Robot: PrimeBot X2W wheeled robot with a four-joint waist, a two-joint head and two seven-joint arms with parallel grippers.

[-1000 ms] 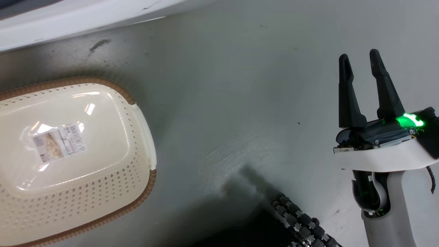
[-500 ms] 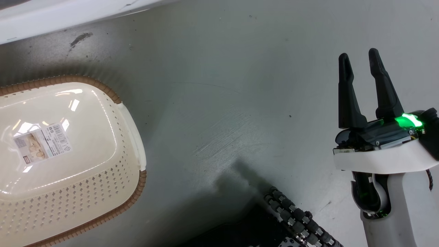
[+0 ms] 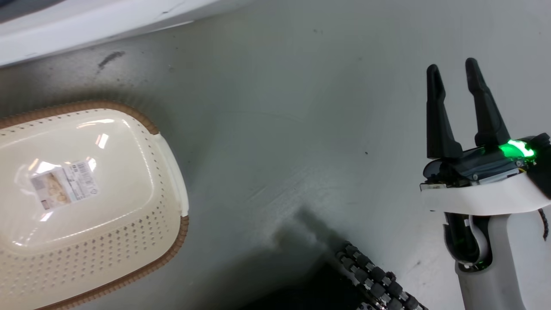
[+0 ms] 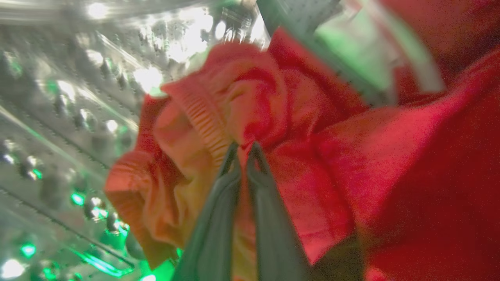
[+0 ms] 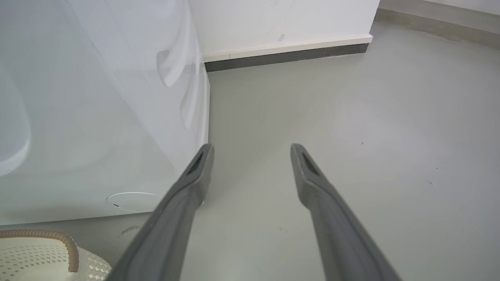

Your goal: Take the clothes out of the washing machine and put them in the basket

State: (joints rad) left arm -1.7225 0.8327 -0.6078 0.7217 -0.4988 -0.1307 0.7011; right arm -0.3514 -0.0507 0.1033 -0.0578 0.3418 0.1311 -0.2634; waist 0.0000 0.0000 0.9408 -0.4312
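Grey floor (image 3: pixel 280 107) holds the cream perforated oval basket (image 3: pixel 129 241), long axis left-to-right; left gripper (image 4: pixel 244 146) pinches bright red ribbed clothes (image 4: pixel 312 175), right gripper (image 3: pixel 452 65) gapes empty

The red, rib-trimmed clothes (image 4: pixel 297 128) lay bunched in the perforated steel drum of the washing machine (image 4: pixel 58 117). The cream, brown-rimmed basket (image 3: pixel 129 241) stood near its white front.
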